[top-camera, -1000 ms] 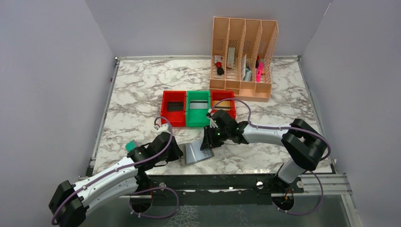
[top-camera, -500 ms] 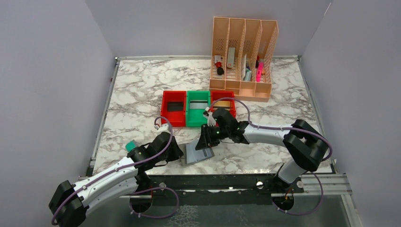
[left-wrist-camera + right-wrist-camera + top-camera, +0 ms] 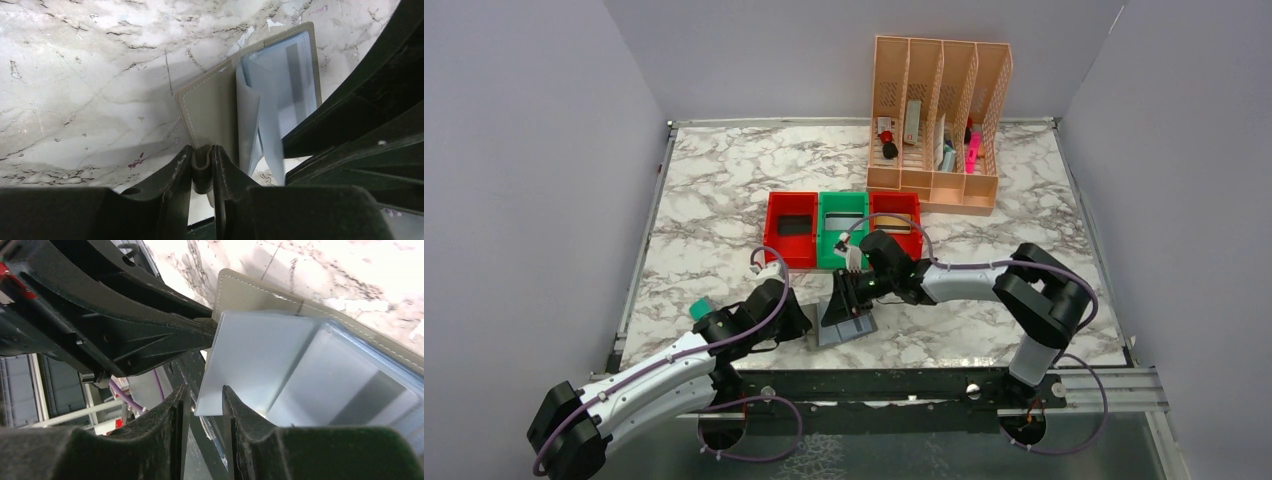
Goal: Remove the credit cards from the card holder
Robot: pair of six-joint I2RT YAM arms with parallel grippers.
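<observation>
Card holder [image 3: 849, 328] lies open on the table [image 3: 724, 200], near the front edge, btwn the two arms. Left hand [image 3: 201, 159] is pressed together on the edge of its grey outer flap, pinning it flat. One light blue-grey pocket leaf [image 3: 260, 355] stands up off the holder. Its corner sits btwn the fingers of the right hand [image 3: 205, 397], which are only narrowly apart. Can't tell if they really clamp it.

Further back, a black card [image 3: 792, 225] lies in the left red bin [image 3: 774, 238], a silver-grey card [image 3: 844, 221] in the green bin [image 3: 825, 240], and a gold-tan card [image 3: 904, 222] in the right red bin [image 3: 918, 212], partly behind a cable.

Step, prob: working through the pockets w/ the holder braced. A darker strip shows inside one clear pocket, but card or reflection can't be told. Next move calls for a firm nip on the thin leaf and a gentle lift or peel while the left hand keeps the flap down. Pull too hard and the whole holder will likely drag.

Vs 1 s ago: right hand and forearm have swung left and now cover more of the holder. Left arm hasn't moved, nor have the bins.
</observation>
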